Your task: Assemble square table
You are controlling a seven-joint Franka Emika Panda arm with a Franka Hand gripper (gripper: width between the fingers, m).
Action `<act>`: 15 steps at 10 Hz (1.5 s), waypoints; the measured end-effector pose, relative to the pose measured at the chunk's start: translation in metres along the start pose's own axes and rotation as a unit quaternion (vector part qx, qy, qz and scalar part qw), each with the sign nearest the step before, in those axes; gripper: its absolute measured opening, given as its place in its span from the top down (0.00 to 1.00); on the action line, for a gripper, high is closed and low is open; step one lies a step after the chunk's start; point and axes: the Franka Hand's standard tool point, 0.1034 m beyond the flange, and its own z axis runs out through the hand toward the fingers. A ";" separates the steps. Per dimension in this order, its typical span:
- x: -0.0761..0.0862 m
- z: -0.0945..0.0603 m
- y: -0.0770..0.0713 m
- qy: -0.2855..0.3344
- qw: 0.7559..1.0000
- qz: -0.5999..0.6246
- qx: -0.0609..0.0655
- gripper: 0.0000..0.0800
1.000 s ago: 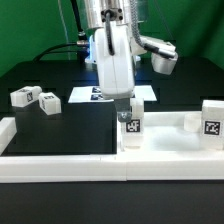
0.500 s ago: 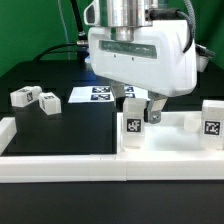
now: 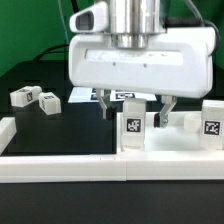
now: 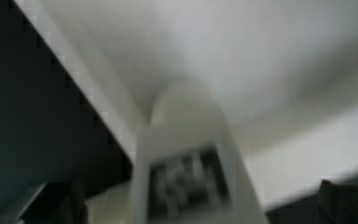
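Change: a second ago the pincer [image 3: 136, 116] stood edge-on to the exterior camera, closed down around the upright leg [image 3: 131, 129] at centre frame. It has since swung broadside, and its fingers [image 3: 108, 106] hang either side of that leg, apart from it.
Pincer state: spread wide and holding nothing. In the blurred wrist view the upright leg [image 4: 194, 165] sits in the gap, and neither dark fingertip seems to touch it.
Meaning: you have probably let go to wind the wrist back for another twist. The leg stands unaided on the square panel [image 3: 175, 148], so I judge it started in a corner socket, though the joint itself is hidden.
Left of frame: the border wall [image 3: 8, 130] climbs the left edge and runs along the bottom. A loose leg [image 3: 22, 97] and a second leg [image 3: 47, 101] just beside it lie upper left on the black bench [image 3: 70, 130], well apart from the work.
Centre: the marker board [image 3: 88, 95] peeks out behind the pincer body. There is bare bench between it and the panel's left edge, so that is your free side.
Right of frame: the far leg [image 3: 211, 120] stands on the panel near the frame edge, close to the right finger. This is the tight side for any swing.
Front edge: the border wall lies just beside the panel, so come down and lift off straight.
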 end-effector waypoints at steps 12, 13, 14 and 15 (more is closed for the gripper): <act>0.001 0.001 0.000 -0.039 0.847 0.529 0.033 0.64; 0.002 0.001 0.001 -0.042 0.832 0.553 0.034 0.64; 0.001 0.001 -0.001 -0.043 0.825 0.562 0.033 0.60; 0.001 0.001 0.000 -0.043 0.829 0.557 0.034 0.39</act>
